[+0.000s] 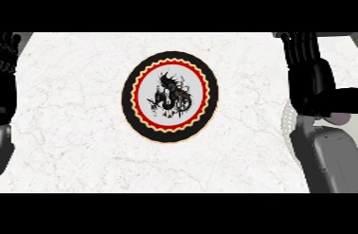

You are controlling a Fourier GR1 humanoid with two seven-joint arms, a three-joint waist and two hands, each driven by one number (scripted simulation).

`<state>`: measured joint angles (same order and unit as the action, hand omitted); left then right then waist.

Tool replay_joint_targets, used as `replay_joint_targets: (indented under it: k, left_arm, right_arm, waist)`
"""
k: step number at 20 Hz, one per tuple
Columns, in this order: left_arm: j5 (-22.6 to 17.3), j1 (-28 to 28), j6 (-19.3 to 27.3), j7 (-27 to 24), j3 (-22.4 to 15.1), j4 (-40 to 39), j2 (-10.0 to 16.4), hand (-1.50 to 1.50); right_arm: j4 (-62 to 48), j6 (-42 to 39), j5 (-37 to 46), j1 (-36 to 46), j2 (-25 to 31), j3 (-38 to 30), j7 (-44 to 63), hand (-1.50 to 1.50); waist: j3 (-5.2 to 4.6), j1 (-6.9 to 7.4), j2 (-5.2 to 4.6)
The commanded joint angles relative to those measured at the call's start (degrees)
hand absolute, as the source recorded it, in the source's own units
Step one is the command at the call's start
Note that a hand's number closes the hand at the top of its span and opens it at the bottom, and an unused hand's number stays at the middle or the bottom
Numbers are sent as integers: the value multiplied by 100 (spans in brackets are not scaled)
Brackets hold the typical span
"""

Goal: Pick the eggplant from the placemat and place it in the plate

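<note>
White marble counter (84,133) carries a plate (170,54) at its middle, black-rimmed with a red ring. At the view's right, the right hand (311,81) lies well apart from the plate; whether it clasps anything cannot be told. A pale purplish bit, seemingly the eggplant (340,118), peeks from under it. Only a sliver of the left hand (5,86) shows at the left edge, its state unclear.

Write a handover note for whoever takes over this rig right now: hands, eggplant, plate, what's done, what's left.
Left hand: open, resting at the left edge.
Right hand: at the right edge, grip unclear.
Plate: mid-counter, nothing in it.
Eggplant: seemingly the small purplish patch by the right hand.
Done: nothing confirmed.
Left: set the eggplant in the plate.
</note>
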<state>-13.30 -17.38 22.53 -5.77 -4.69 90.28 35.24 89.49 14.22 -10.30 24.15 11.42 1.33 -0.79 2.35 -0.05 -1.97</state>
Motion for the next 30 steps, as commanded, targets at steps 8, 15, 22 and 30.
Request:
replay_joint_targets:
  k: [8, 15, 22, 30]
  left_arm:
    - [-356, 727, -763, 338, -1016, -498, -679, 0]
    - [-683, 1565, -1461, -422, -661, -1156, -744, 0]
    - [-347, 1397, -1357, -263, -712, -1230, -964, 0]
    - [-170, 1326, -1322, -370, -849, -1338, -1204, 0]
  right_arm:
    - [-1849, -1999, 1593, -101, 1914, 1992, 1873, 150]
    - [-3085, -2906, 1060, 170, 1905, 1366, 1356, -150]
    - [-2964, -3272, 1631, 986, 2532, 1153, 1684, -150]
    - [-3605, -5001, 2408, 1888, 3128, 1999, 2267, -150]
  waist:
    - [-359, 493, -163]
    - [-236, 90, 180]
    - [-235, 52, 199]
    - [-237, 165, 178]
